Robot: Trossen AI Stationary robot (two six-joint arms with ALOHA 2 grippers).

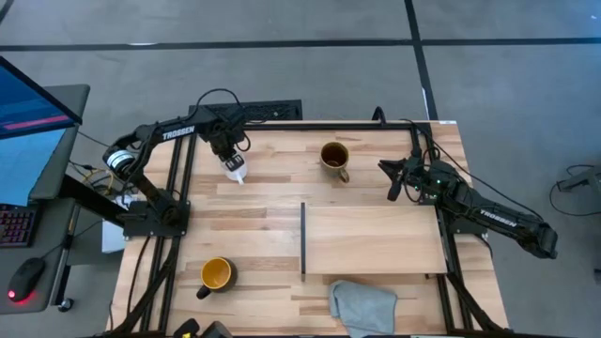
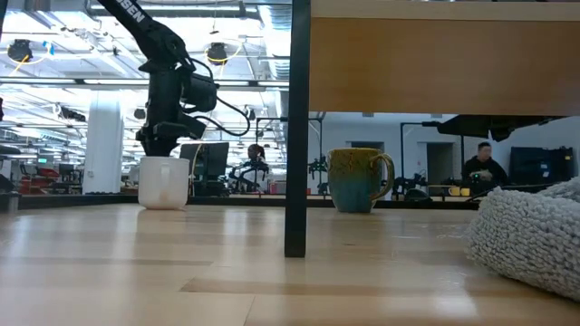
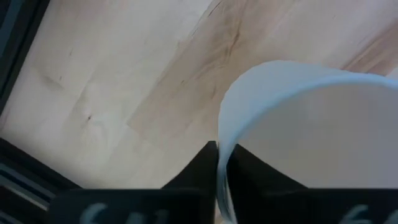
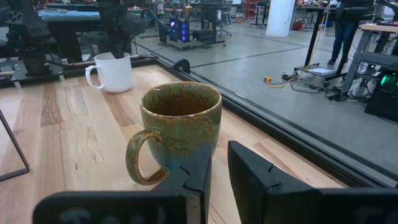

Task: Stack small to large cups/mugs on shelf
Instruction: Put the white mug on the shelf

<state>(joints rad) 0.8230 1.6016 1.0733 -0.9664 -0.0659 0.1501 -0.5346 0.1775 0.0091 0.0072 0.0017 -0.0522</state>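
Your work surface is a light-wood table [image 1: 263, 197] on a dark metal frame, standing on a grey floor with dark seam lines. To the left of the table you have a monitor [image 1: 28, 141], a keyboard [image 1: 14, 225] and a mouse [image 1: 26, 279]. The low view looks into an open workshop with ceiling lamps and benches; a person [image 2: 483, 166] sits in the background.

The shelf [image 1: 374, 239], a raised light-wood board with a dark strip along its left short edge, occupies the right half of the table. A grey cloth [image 1: 362, 305] lies just beside its near edge.

The left gripper [image 1: 232, 162] is at the far left of the table, closed on the rim of the white mug [image 1: 236, 172]. The left wrist view shows one dark finger inside the mug wall and one outside. In the low view the mug stands upright with its base on the table.

The right gripper [image 4: 219, 163] waits at the far right of the table, its fingers narrowly parted and empty. The olive-brown mug [image 1: 334, 158] stands upright near it, handle toward the gripper, not touched.

The black mug [image 1: 216, 275], yellow-orange inside, stands at the near left, well apart from both grippers.
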